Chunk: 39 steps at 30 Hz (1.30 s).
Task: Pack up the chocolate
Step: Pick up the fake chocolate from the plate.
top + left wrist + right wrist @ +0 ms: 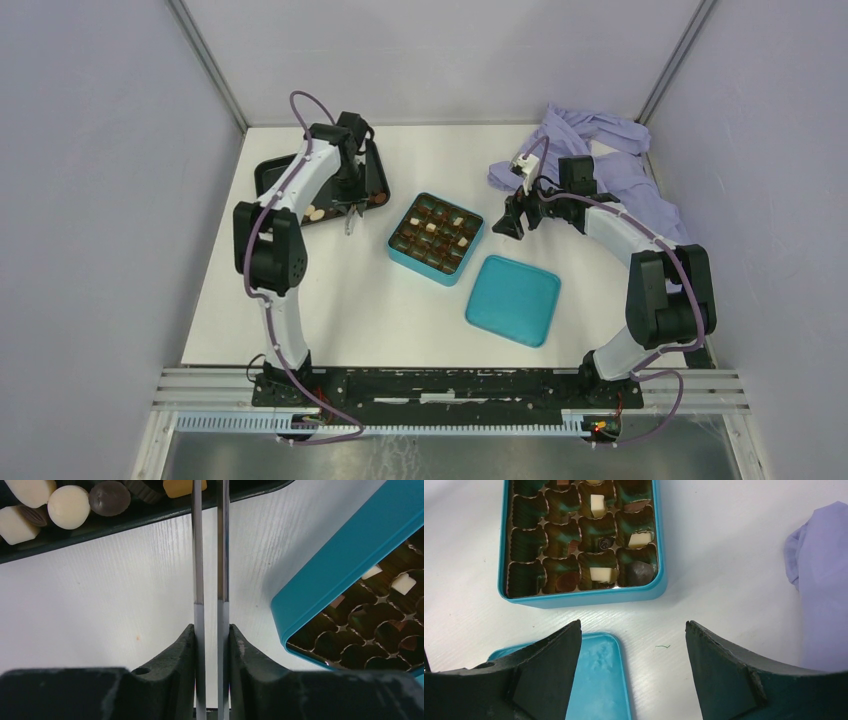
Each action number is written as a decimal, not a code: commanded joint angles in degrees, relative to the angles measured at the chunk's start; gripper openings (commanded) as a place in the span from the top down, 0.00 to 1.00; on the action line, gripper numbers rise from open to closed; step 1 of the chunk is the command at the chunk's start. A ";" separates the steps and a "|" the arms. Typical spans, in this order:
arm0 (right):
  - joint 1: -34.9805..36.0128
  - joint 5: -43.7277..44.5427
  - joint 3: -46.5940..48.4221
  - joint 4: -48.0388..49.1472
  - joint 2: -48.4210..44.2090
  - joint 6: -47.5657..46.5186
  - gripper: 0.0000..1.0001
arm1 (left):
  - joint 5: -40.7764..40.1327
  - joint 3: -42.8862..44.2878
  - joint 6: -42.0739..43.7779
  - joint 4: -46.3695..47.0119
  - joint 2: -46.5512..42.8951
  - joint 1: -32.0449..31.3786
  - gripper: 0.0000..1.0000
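Loose chocolate pieces, cream (68, 506) and dark (109, 497), lie in a black tray (268, 172) at the back left. My left gripper (349, 205) hangs at the tray's right edge, its jaws shut on thin metal tweezers (198, 555). The two blades run up over the tray beside a tan piece (184, 486); their tips are cut off by the frame. The teal box (400, 255) with a brown grid insert holds several pieces, white (600, 574) and dark (641, 572). My right gripper (508, 222) hovers open and empty just right of the box.
The teal lid (513, 299) lies flat on the white table, near and right of the box, partly under my right gripper's left finger in the wrist view. A crumpled purple cloth (600, 150) fills the back right corner. Grey walls enclose the table.
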 commanded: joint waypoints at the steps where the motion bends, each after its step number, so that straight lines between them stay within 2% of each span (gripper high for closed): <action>1: -0.49 -1.84 -0.41 2.09 -1.51 0.29 0.18 | 1.22 5.49 1.71 -0.81 1.34 -0.24 0.71; 5: -0.56 -1.84 -0.44 2.08 -1.58 0.29 0.18 | 1.23 8.89 2.06 -1.56 2.79 -0.24 0.70; 10: -0.70 -1.84 -0.38 2.06 -1.54 0.30 0.18 | 0.59 11.75 2.47 -2.80 3.18 -0.26 0.60; 22: -0.90 -2.70 0.14 2.03 -0.34 0.82 0.18 | -0.32 4.02 0.86 -1.15 -5.63 -0.19 0.60; 39: -1.08 -2.37 -1.37 2.69 -1.92 0.56 0.18 | -1.34 -0.42 0.01 -0.26 -5.84 -0.16 0.55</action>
